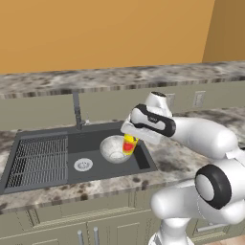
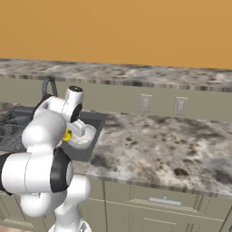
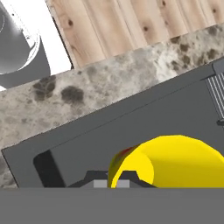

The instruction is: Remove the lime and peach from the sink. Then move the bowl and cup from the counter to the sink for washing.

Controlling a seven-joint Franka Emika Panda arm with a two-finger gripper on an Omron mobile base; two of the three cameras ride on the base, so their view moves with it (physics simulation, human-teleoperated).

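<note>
A: Where's the cup (image 1: 129,143) right now?

B: Clamped in the gripper (image 1: 131,139), hanging over the right end of the sink (image 1: 95,165), just above the bowl's (image 1: 115,149) right rim. It is yellow with a reddish lower part, and it looks tilted rather than upright.

A: So the bowl is in the basin?

B: Yes, it sits on the sink floor at the right end, about midway between front and back. The round silver drain (image 1: 83,164) lies to its left, well clear of it, and the ribbed drainer section (image 1: 40,160) takes up the far left.

A: Is the cup touching the bowl?

B: I can't tell; in the left base view they overlap, but the arm hides part of the meeting point. From the right base view the cup is only a small yellow patch (image 2: 67,135) beside the wrist.

A: And the hand view?

B: The yellow cup (image 3: 175,162) bulges large at the bottom (jaws shut tight on it), with dark sink wall (image 3: 131,127) behind and the marbled counter (image 3: 109,83) beyond.

A: The faucet?

B: The faucet (image 1: 76,111) stands at the sink's back edge, left of the gripper.
</note>
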